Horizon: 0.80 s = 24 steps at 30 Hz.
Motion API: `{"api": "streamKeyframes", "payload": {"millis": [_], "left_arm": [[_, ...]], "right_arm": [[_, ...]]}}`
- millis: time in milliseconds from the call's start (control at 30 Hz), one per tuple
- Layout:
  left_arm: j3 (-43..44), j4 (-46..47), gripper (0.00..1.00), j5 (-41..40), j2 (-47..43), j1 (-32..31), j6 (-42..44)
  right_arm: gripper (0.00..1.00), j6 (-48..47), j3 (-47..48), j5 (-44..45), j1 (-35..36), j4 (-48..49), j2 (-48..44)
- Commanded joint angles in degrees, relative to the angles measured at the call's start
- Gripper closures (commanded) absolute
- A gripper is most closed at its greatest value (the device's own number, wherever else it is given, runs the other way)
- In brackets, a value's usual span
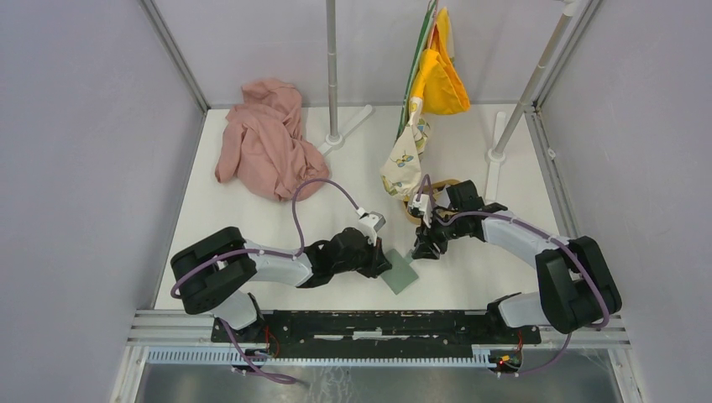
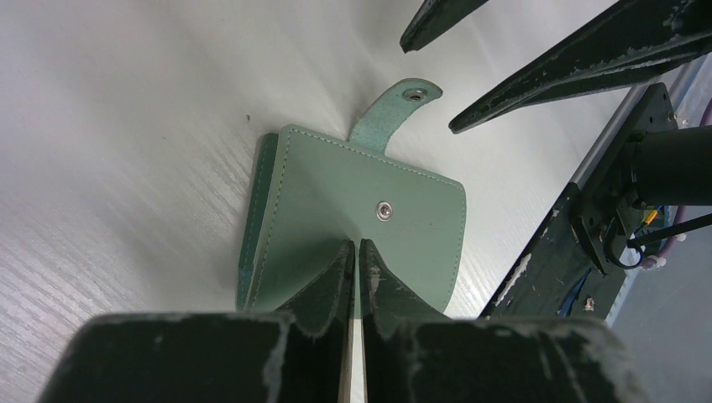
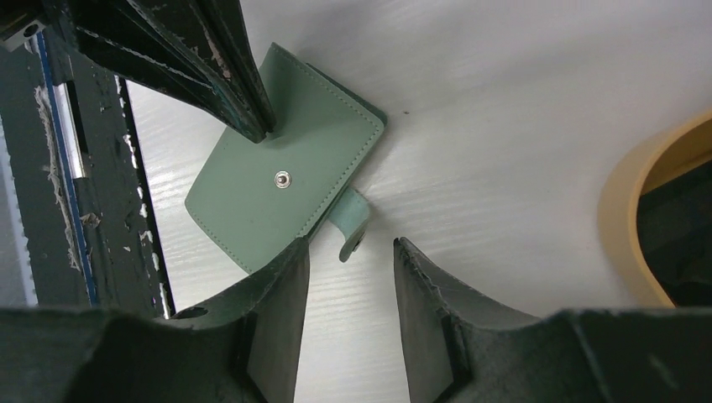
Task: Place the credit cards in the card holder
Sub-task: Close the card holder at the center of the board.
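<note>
Tabletop (image 2: 126, 168): card holder (image 2: 323, 189) under left pincer (image 2: 353, 246).

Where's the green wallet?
Top view: the small flat sage-green folding wallet lies front-middle on the white table, between the left end effector and the right end effector.

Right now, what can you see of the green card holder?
The card holder is a sage-green, leather-look wallet with stitched edges and a silver snap stud on its cover. It lies folded on the white table, its strap unsnapped and sticking out. The left gripper, shut, has its tips on the cover.
</note>
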Motion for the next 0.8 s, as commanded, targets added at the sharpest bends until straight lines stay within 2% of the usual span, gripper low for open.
{"api": "streamKeyframes", "payload": {"millis": [0,133,333,467,600,767], "left_arm": [[2.01,3.13,0.9,0.58,0.46,-0.33,2.35],[2.32,3.09,0.9,0.48,0.74,-0.59,2.35],[2.16,3.09,0.9,0.23,0.95,-0.64,2.18],[2.01,3.12,0.9,0.07,0.6,-0.72,1.95],[2.05,3.08,0.91,-0.17,0.48,-0.78,1.2],[2.83,3.1,0.96,-0.12,1.58,-0.94,-1.73]], "right_arm": [[0.54,0.39,0.31,0.83,1.03,0.31,0.41],[0.61,0.63,0.45,1.03,0.99,0.5,0.58],[0.83,0.75,0.89,0.87,1.14,0.36,0.95],[0.94,0.82,1.13,0.36,1.08,0.65,0.98],[1.0,0.29,2.06,0.09,1.33,0.47,0.88],[1.0,-1.23,4.29,1.79,3.11,0.61,1.22]]}}
